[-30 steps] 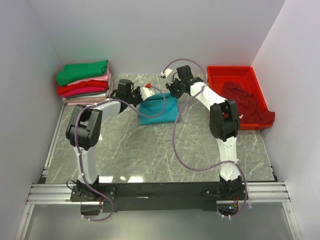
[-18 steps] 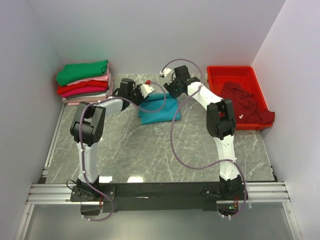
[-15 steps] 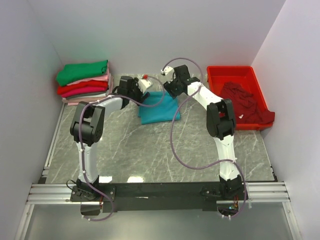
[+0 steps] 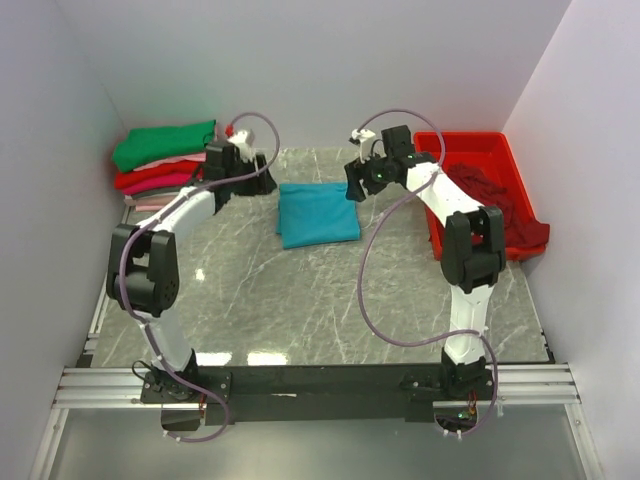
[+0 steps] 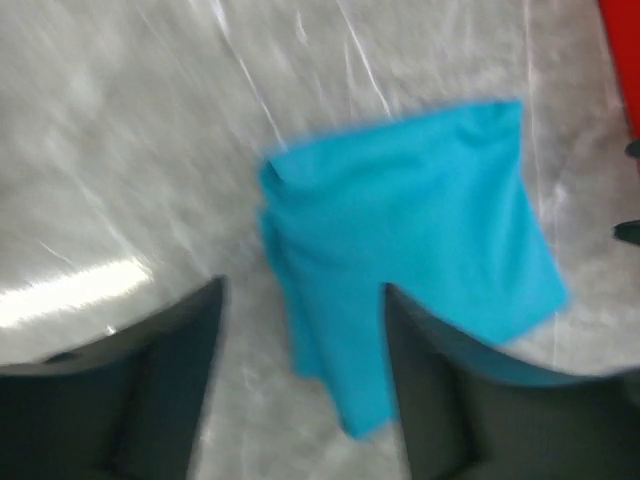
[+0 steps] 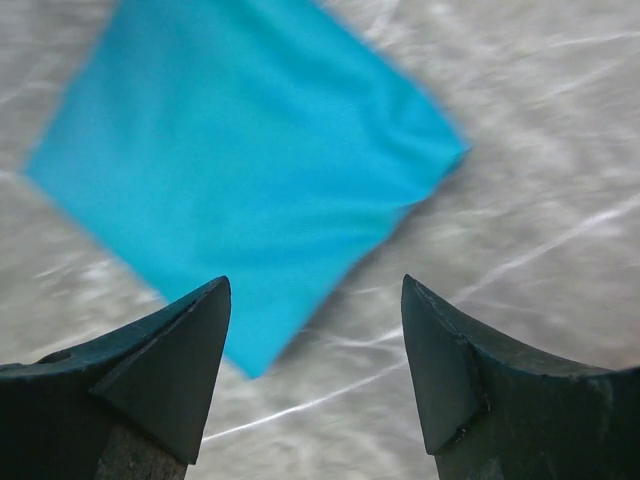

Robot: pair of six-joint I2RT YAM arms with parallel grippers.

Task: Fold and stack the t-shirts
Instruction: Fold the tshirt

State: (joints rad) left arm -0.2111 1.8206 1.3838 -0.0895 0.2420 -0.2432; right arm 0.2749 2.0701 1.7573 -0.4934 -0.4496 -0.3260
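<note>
Centrally, toward the back of the marble worktop [image 4: 300,300], a folded teal-blue t-shirt [image 4: 318,213] is laid flat. It is flanked by the left gripper [image 5: 300,292] and the right gripper [image 6: 315,285], both seen spread wide with nothing held, apparently clear of the cloth. A stack of folded t-shirts [image 4: 165,160], green on top, is seen at the back left. A dark maroon t-shirt [image 4: 505,205] is heaped in the red tray [image 4: 470,140].
</note>
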